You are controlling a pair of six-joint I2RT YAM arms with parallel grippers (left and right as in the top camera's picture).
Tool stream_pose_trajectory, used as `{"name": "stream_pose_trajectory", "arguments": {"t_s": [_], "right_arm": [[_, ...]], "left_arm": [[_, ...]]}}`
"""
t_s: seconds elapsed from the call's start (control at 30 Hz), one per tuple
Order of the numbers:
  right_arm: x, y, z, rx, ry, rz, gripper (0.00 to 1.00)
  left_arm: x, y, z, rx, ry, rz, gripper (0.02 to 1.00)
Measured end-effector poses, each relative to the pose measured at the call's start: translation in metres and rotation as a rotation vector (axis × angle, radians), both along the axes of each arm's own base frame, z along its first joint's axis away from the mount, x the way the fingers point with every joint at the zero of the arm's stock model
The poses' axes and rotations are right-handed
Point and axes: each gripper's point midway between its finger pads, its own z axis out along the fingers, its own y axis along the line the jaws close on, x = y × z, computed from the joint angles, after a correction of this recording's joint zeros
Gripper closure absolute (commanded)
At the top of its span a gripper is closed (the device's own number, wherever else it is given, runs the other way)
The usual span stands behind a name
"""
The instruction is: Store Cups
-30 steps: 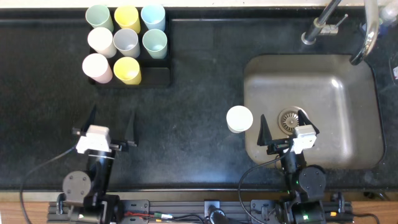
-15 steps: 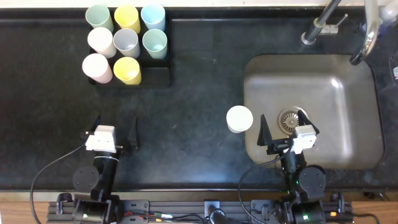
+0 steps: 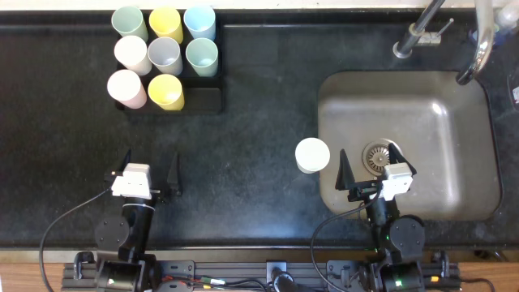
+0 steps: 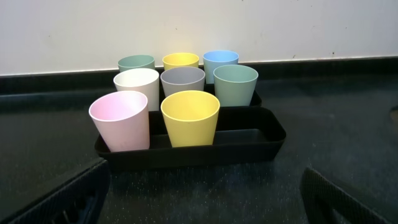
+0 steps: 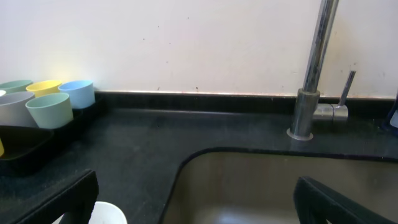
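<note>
Steel sink (image 3: 442,109) sunk in dark countertop (image 3: 243,178); drain (image 3: 376,153) in basin; faucet (image 3: 417,32) behind.

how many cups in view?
9. Eight in the black tray: back row green, yellow, blue; middle row white, grey, green; front row pink, yellow. The ninth, a loose white cup, stands on the counter beside the sink. None looks hidden.

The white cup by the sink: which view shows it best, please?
The top view: the white cup shows whole beside the sink. The right wrist view catches its edge; the left wrist view faces the tray.
</note>
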Motion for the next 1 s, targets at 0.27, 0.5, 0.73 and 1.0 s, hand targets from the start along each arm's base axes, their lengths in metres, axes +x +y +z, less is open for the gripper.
{"name": "stream_pose_trajectory", "arguments": {"t_s": [0.27, 0.5, 0.73, 1.0], "right_arm": [[0.0, 0.0, -0.0001, 0.0, 0.0, 0.0, 0.003], [0.0, -0.0001, -0.0001, 0.0, 0.0, 0.0, 0.003], [0.0, 0.0, -0.0002, 0.0, 0.001, 0.0, 0.003], [0.0, 0.0, -0.0001, 0.0, 0.0, 0.0, 0.003]], "left_arm": [[0.0, 0.0, 0.0, 0.0, 0.0, 0.0, 0.02], [0.0003, 0.0031, 0.0, 0.0, 0.0, 0.013, 0.02], [0.0003, 0.004, -0.0001, 0.0, 0.0, 0.017, 0.018], [0.0003, 0.004, -0.0001, 0.0, 0.0, 0.017, 0.018]]}}
